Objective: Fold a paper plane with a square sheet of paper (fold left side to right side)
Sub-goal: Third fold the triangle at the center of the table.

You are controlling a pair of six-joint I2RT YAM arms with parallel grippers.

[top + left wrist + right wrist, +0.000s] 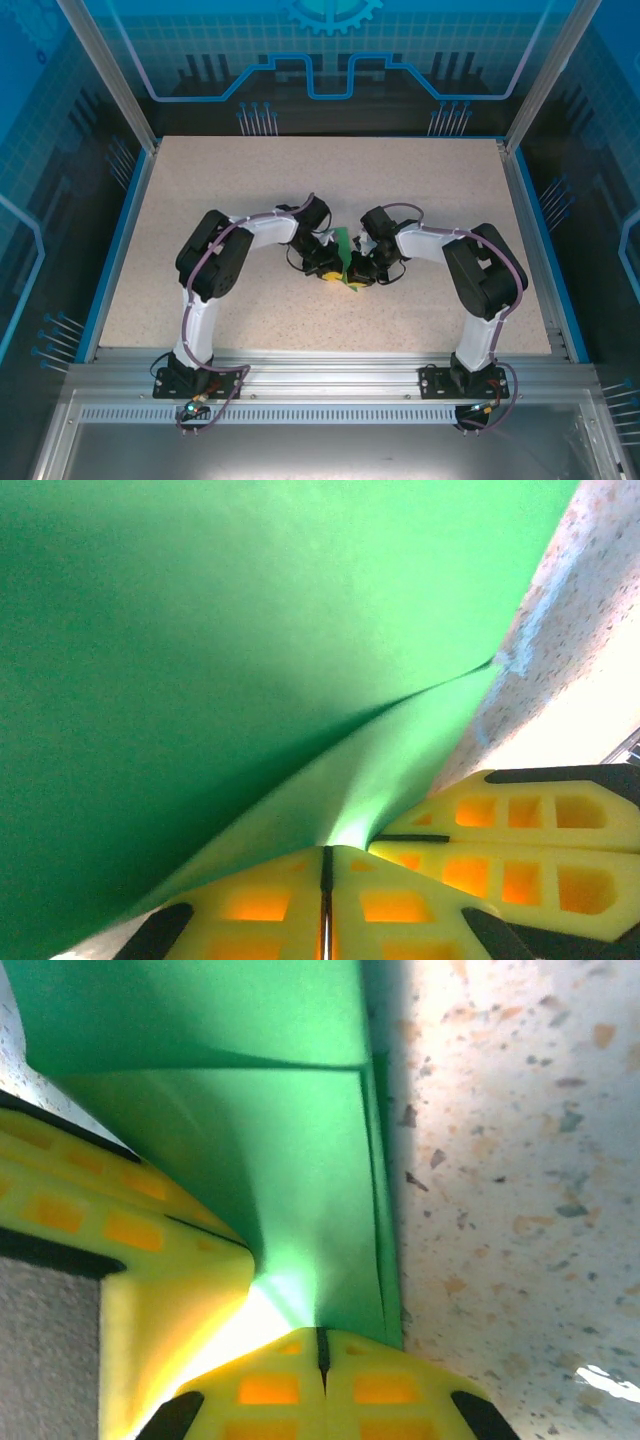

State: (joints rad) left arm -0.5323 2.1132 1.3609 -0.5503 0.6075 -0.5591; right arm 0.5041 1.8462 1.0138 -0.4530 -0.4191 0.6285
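Speckled beige tabletop (pixel 420 190) open across far half and both flanks; centre blocked by left gripper (pixel 328 262) and right gripper (pixel 362 268), yellow tips just beside each other, both clamped on folded bright-green paper sheet (pixel 343 248); slanted metal corner post (pixel 108 72) hems far-left corner.

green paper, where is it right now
In the top view the green paper is at the middle of the table, pinched by the left gripper on its left and the right gripper on its right.

Overhead camera looks down; both wrist cameras, close, seemingly share paper (pixel 250 630).
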